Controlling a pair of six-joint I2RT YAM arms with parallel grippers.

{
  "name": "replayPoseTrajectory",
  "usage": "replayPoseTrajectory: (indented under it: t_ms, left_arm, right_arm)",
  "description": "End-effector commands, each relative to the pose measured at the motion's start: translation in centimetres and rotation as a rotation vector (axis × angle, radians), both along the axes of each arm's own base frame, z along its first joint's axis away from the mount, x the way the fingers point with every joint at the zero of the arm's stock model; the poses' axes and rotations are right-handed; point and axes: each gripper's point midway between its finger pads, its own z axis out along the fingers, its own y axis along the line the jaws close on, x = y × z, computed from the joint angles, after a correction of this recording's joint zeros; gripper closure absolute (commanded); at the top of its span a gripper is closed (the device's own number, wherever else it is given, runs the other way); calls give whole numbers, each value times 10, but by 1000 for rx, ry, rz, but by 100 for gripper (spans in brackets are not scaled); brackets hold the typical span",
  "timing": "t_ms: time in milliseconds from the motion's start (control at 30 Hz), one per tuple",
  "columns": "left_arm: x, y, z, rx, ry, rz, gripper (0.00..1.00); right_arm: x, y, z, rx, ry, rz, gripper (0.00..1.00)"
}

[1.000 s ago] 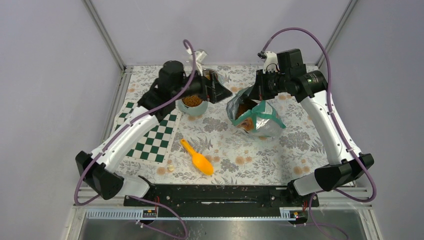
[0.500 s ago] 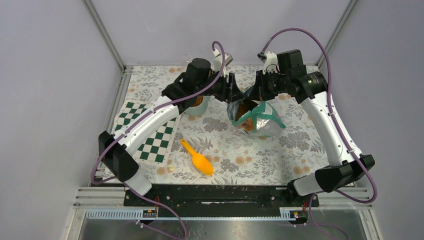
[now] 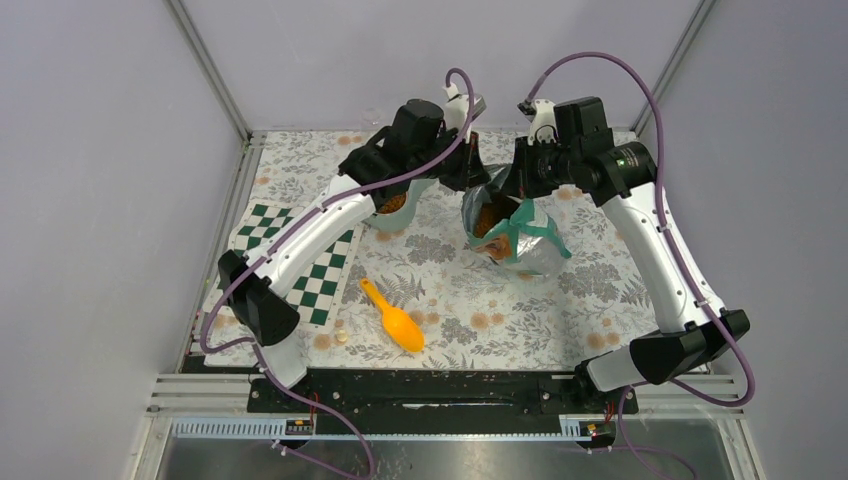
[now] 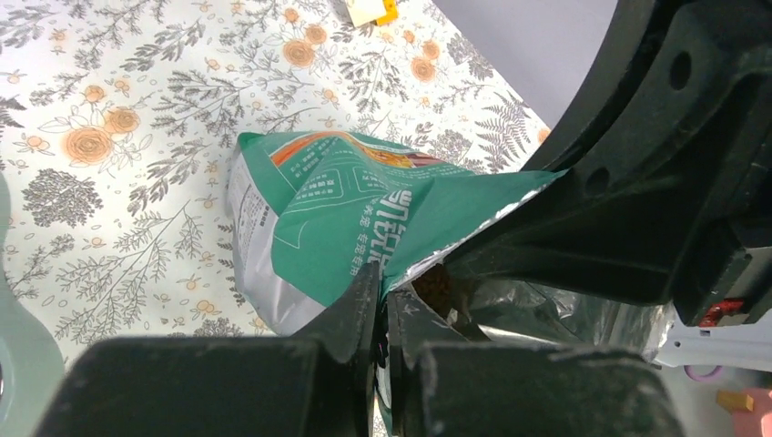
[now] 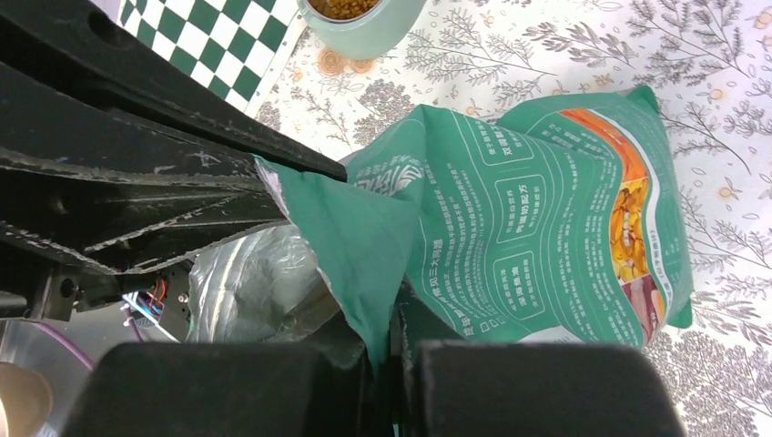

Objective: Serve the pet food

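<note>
On the flowered table (image 3: 600, 290), the teal-and-white pouch (image 3: 528, 240) stands right of centre toward the back, its mouth pulled open between the two arms. The left claw (image 4: 382, 300) is closed tight on the far edge of the pouch's mouth, teal outside and foil lining inside. The right claw (image 5: 387, 332) is likewise clamped shut on the same edge, further right, so both hold the pouch (image 5: 528, 237) and neither holds anything else. Left of the pouch, partly under the left arm, the pale green bowl (image 3: 385, 215) already has pet food (image 5: 344, 7) in it, so a serving looks made. More brown pellets (image 3: 487, 215) show inside the open pouch. The orange scoop (image 3: 395, 318) lies flat on the table toward the front, well apart from both claws, beside the green checked mat (image 3: 300, 270). What seems left is closing or setting down the pouch, or topping up; I cannot tell which. The pouch (image 4: 337, 218) bears large white Chinese characters and framed panels of small white print, too fine to read; no Latin brand name shows
</note>
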Motion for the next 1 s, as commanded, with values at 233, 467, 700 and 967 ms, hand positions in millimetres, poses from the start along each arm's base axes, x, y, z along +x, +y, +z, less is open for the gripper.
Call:
replayPoseTrajectory:
  t_ms: [233, 467, 700, 967]
  left_arm:
    - [46, 59, 81, -16, -89, 370, 100]
    - [46, 75, 102, -68, -69, 476, 100]
    - [43, 84, 111, -94, -62, 521, 100]
    - [44, 85, 112, -102, -58, 534, 100]
  right_arm:
    - [-31, -3, 125, 146, -361, 38, 43]
    - [-57, -9, 116, 85, -510, 183, 13]
    - [-74, 1, 90, 128, -593, 261, 9]
    - [-59, 21, 49, 28, -652, 224, 12]
